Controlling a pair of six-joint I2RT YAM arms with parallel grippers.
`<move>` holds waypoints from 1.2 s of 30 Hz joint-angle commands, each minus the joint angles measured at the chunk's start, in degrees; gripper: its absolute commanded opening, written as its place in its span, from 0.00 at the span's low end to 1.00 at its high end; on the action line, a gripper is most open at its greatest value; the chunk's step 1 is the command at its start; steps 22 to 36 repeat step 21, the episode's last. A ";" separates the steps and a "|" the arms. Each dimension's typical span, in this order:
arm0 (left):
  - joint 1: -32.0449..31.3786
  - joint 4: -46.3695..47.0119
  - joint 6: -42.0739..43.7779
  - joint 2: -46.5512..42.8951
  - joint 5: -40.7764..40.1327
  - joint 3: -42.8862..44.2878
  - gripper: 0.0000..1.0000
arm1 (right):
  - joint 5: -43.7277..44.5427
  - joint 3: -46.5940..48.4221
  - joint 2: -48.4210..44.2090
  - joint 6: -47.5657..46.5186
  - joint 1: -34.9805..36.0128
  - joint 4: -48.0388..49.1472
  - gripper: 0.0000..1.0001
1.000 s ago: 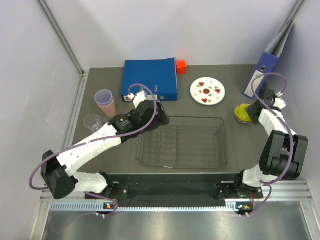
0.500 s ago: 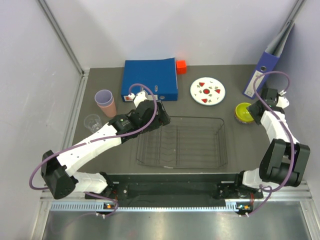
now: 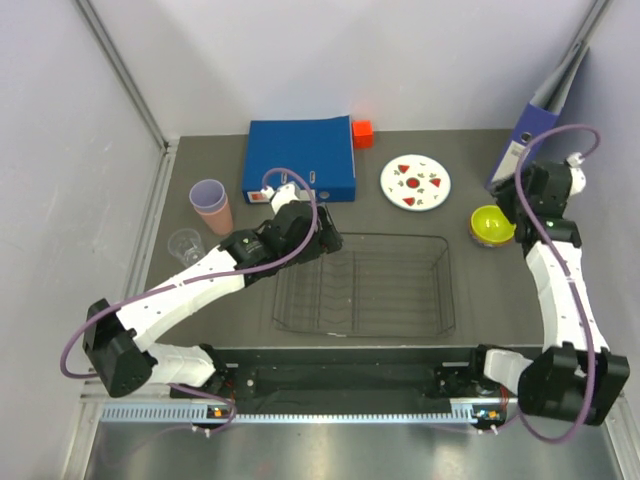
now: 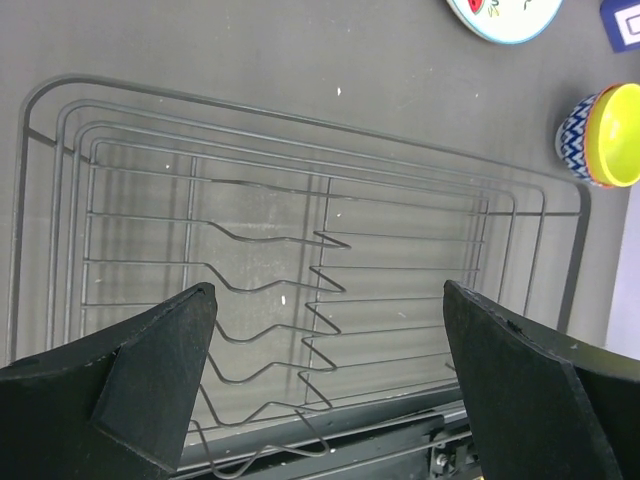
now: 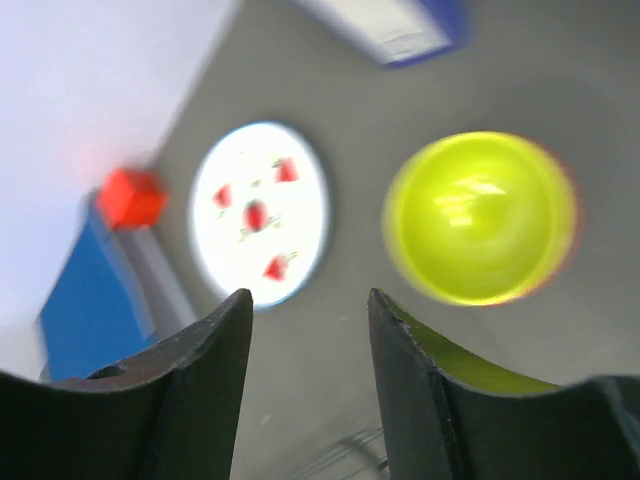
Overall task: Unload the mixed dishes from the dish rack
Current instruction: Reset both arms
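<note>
Lime-yellow bowl [image 5: 478,217] ahead of gaping right pincer [image 5: 307,300], wire dish rack [image 4: 250,185] below gaping left pincer [image 4: 328,290]

The white-and-black left arm [image 3: 190,290] stretches from its base at 7 o'clock of the overhead view toward the centre, forearm low. Its black two-finger left gripper [image 4: 328,288] points toward 3 o'clock, jaws spread wide and empty. The white-and-black right arm [image 3: 560,290] rises from 5 o'clock to 2 o'clock; its black two-finger right gripper [image 5: 308,300] has its jaws parted, holding nothing.
</note>
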 commanded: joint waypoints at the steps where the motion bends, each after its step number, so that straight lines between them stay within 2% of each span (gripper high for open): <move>1: 0.13 2.77 5.08 0.14 -1.33 0.24 0.99 | -5.61 4.00 -4.67 -3.86 10.92 6.35 0.54; 3: 0.22 0.76 7.71 0.58 -3.78 0.85 0.99 | -1.74 7.16 -5.46 -6.41 20.03 2.75 0.57; 7: 0.22 -5.64 11.24 2.07 -7.65 3.40 0.99 | 10.01 5.25 -10.28 -10.90 30.95 2.13 0.59; 10: 0.22 -7.34 13.17 1.37 -7.67 2.71 0.99 | 19.76 1.04 -15.03 -13.54 40.01 1.86 0.51; 12: 0.22 -6.91 13.44 0.49 -7.75 0.61 0.99 | 23.40 -2.65 -17.93 -14.07 46.40 2.21 0.35; 14: 0.13 -5.24 13.71 -1.44 -7.05 -0.81 0.99 | 28.93 -5.46 -18.82 -14.07 50.73 1.95 0.30; 17: 0.13 -4.62 12.66 -3.11 -8.53 -2.04 0.99 | 36.41 -6.88 -17.33 -14.07 59.69 0.81 0.30; 20: 0.13 -8.29 12.13 -2.06 -10.03 1.02 0.99 | 40.90 -5.75 -14.96 -15.56 63.74 0.55 0.33; 21: 0.04 -9.01 12.21 -1.97 -10.30 2.51 0.99 | 41.78 -5.31 -14.60 -16.35 64.46 0.72 0.40; 36: 0.04 -9.01 12.21 -1.97 -10.30 2.51 0.99 | 41.78 -5.31 -14.60 -16.35 64.46 0.72 0.40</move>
